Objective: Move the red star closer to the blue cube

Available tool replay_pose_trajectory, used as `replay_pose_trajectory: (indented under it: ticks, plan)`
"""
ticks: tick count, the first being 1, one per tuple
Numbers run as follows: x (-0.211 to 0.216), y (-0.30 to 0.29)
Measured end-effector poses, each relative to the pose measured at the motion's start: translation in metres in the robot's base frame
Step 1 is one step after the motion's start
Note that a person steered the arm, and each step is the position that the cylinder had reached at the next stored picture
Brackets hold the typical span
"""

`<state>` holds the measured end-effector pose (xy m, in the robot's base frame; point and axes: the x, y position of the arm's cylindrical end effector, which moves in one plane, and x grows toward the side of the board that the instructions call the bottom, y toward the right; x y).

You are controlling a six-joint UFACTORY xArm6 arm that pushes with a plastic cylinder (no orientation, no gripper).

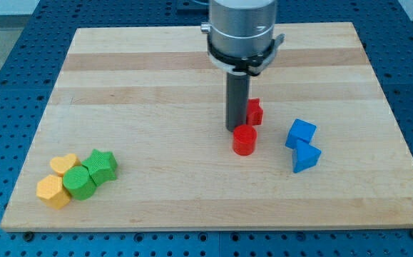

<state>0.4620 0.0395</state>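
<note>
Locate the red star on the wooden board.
The red star-shaped block sits right of the view's centre, partly hidden behind my tip, just above the red cylinder block and to the left of the blue cube block.

My tip (235,129) is standing against the red star (254,112) at frame centre. The red cylinder (244,140) is lying just below; bare board is separating both from the blue cube (301,133) at right.
</note>
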Motion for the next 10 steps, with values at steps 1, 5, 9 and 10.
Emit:
replay_pose_trajectory:
  ticks: [1,5,9,10]
  plan:
    - [0.000,0.006]
    - [-0.058,-0.060]
    - [-0.043,-0.013]
    - [-0.035,0.000]
